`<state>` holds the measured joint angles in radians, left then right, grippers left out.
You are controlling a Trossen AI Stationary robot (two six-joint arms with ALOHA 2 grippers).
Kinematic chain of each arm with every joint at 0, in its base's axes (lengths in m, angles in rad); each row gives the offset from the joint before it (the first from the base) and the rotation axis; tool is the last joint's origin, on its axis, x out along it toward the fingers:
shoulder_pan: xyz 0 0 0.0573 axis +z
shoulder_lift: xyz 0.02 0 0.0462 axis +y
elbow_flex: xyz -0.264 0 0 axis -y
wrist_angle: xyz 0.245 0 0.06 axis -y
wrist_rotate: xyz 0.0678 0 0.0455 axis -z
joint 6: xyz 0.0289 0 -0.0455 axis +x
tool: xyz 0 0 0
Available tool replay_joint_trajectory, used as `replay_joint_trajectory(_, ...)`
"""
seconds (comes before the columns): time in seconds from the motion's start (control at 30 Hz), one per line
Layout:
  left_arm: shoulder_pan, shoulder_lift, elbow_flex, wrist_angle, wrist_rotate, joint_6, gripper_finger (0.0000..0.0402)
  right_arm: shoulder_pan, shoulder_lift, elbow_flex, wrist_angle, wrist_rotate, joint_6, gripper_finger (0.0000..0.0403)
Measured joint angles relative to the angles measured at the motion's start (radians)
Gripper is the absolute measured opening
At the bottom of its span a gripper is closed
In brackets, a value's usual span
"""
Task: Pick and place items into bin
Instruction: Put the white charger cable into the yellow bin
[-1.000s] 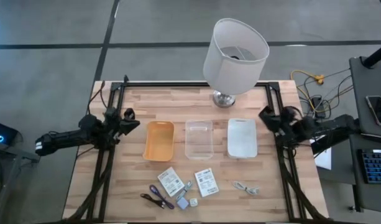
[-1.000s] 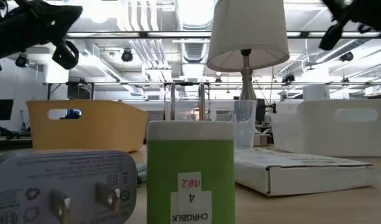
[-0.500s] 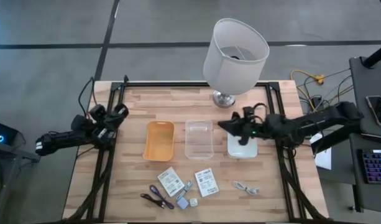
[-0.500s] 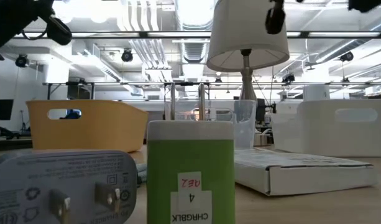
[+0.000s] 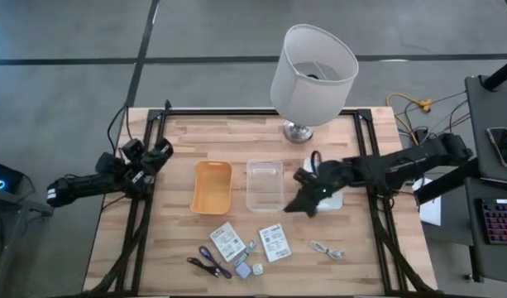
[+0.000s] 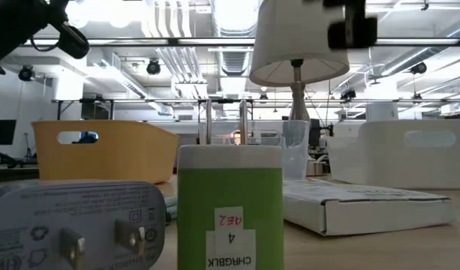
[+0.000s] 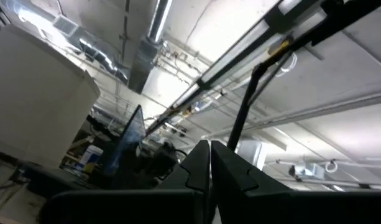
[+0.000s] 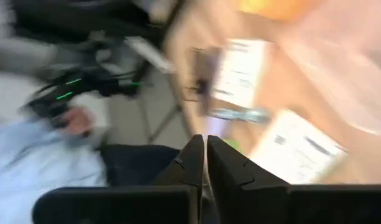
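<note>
Reaching arm: the right claw [image 5: 301, 201] hangs over the table just beside the clear bin's [image 5: 265, 185] near right corner, its arm stretched in across the white bin [image 5: 322, 184].
Right claw state: its own wrist camera shows the two fingers [image 8: 196, 163] pressed together, closed on nothing.
Packets: two white packets, one [image 5: 275, 242] just toward the table's front edge from the right claw, the other [image 5: 227, 241] farther to the claw's left.
Cable: a pale grey cable [image 5: 327, 250] lies near the front edge, forward and slightly right of the right claw, apart from the packets.
Cords and cubes: dark cords [image 5: 208, 262] and small cubes [image 5: 243, 269] sit at the front edge, well to the left of the right claw.
Orange bin: the orange bin [image 5: 212, 187] stands beyond the clear bin from the right claw.
Lamp: the lamp [image 5: 312, 65] stands at the back of the table, behind the right claw.
Left arm: the left claw [image 5: 158, 154] waits at the table's left edge, well apart from everything; its wrist camera shows fingers [image 7: 206, 163] together, closed and empty, pointed at a ceiling.
Overhead only: the full layout of bins and items.
Low view only: a green cube [image 6: 230, 208] and a grey plug block [image 6: 76, 224] fill the foreground, with a packet [image 6: 365, 204] behind; part of an arm [image 6: 351, 28] crosses the lamp shade overhead.
Right wrist only: blurred packets [image 8: 296, 144] beyond the fingers, and a person in pale blue past the table edge.
</note>
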<state>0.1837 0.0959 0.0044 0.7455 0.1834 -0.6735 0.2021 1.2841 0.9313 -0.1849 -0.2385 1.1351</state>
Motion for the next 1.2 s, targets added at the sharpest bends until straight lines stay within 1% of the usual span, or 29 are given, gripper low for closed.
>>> replay_joint_trajectory(0.07,0.0,0.009,0.0,0.0,0.028,-0.001,0.0,0.021,0.048,0.047,-0.112,0.005,0.019,0.0028)
replay_joint_trajectory(0.17,0.0,0.027,0.0,-0.008,0.099,-0.025,0.0,0.072,0.118,0.143,-0.269,-0.016,0.056,0.0062)
replay_joint_trajectory(0.3,0.0,0.059,0.0,-0.038,0.184,-0.029,0.0,0.157,0.232,0.305,-0.613,0.002,0.065,0.0121)
replay_joint_trajectory(0.4,-0.001,0.087,0.0,-0.089,0.192,-0.028,0.0,0.256,0.335,0.423,-0.866,0.013,0.034,0.016)
replay_joint_trajectory(0.5,-0.001,0.119,0.0,-0.14,0.193,-0.023,0.0,0.363,0.438,0.522,-1.007,0.062,-0.012,0.0187)
replay_joint_trajectory(0.63,0.0,0.164,0.0,-0.184,0.206,-0.019,0.0,0.471,0.562,0.602,-1.017,0.084,-0.012,0.0204)
replay_joint_trajectory(0.7,-0.001,0.187,0.0,-0.193,0.209,-0.012,0.0,0.505,0.609,0.624,-1.021,0.083,0.013,0.0207)
replay_joint_trajectory(0.77,0.0,0.21,0.0,-0.192,0.209,0.032,0.0,0.523,0.651,0.639,-1.022,0.084,0.029,0.0208)
replay_joint_trajectory(0.83,-0.001,0.231,0.0,-0.191,0.209,0.057,0.0,0.527,0.684,0.643,-1.021,0.113,0.033,0.0208)
replay_joint_trajectory(0.97,-0.001,0.271,0.0,-0.191,0.21,0.052,0.0,0.527,0.732,0.643,-1.024,0.192,0.032,0.0208)
replay_joint_trajectory(1.2,-0.001,0.3,0.0,-0.188,0.21,0.05,0.0,0.519,0.729,0.581,-1.012,0.19,0.015,0.0208)
